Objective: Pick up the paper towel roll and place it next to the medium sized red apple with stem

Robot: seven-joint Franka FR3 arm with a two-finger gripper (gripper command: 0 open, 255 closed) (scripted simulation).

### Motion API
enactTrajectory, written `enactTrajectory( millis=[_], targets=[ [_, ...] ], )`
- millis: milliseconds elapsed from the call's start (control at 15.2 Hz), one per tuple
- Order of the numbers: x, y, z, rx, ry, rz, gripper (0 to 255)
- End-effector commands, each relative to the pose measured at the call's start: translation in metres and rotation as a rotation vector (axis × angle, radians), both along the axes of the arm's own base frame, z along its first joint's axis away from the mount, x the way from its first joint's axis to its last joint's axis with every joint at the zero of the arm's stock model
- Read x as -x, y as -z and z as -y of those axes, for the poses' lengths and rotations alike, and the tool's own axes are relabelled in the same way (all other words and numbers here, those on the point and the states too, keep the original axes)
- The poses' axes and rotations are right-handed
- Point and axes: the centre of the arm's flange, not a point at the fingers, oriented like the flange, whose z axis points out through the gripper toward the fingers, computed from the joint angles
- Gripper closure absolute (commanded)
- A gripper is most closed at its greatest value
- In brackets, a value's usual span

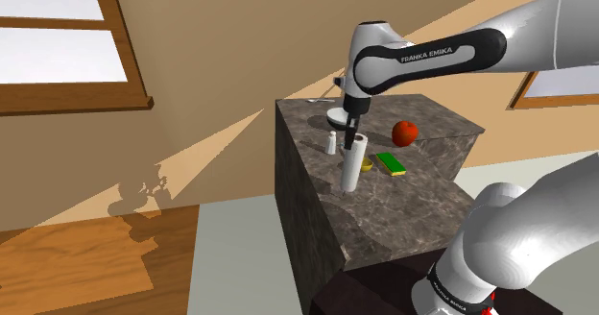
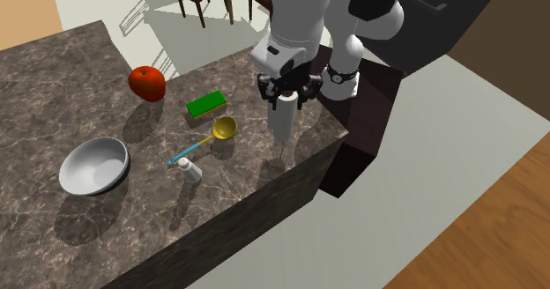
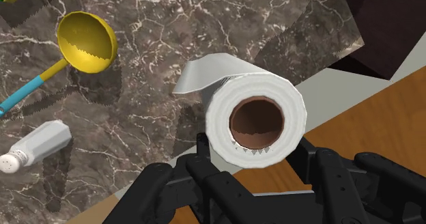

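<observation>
While in hand [image 2: 285,93], white cylindrical roll [image 1: 353,166]

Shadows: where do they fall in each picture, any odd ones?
Shoulder view: a slanted shadow edge crosses the tan wall. Second exterior view: the red apple and grey bowl cast shadows on the dark marbled counter. Wrist view: the yellow ladle throws a jagged-edged shadow; the white paper towel roll has a shaded brown core.

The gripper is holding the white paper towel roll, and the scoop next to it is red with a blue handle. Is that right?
Almost. The scoop is yellow, not red, as the wrist view shows. The rest holds: its handle is blue, and the gripper is holding the white paper towel roll.
</observation>
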Motion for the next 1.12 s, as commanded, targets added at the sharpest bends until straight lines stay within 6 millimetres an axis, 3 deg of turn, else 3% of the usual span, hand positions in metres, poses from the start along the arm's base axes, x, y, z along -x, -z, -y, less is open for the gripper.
enactTrajectory(
  millis=[0,1056],
  targets=[
    [0.0,-0.011,0.0,0.0,0.0,-0.001,255],
    [0.0,-0.095,0.0,0.0,0.0,-0.001,255]
  ],
)
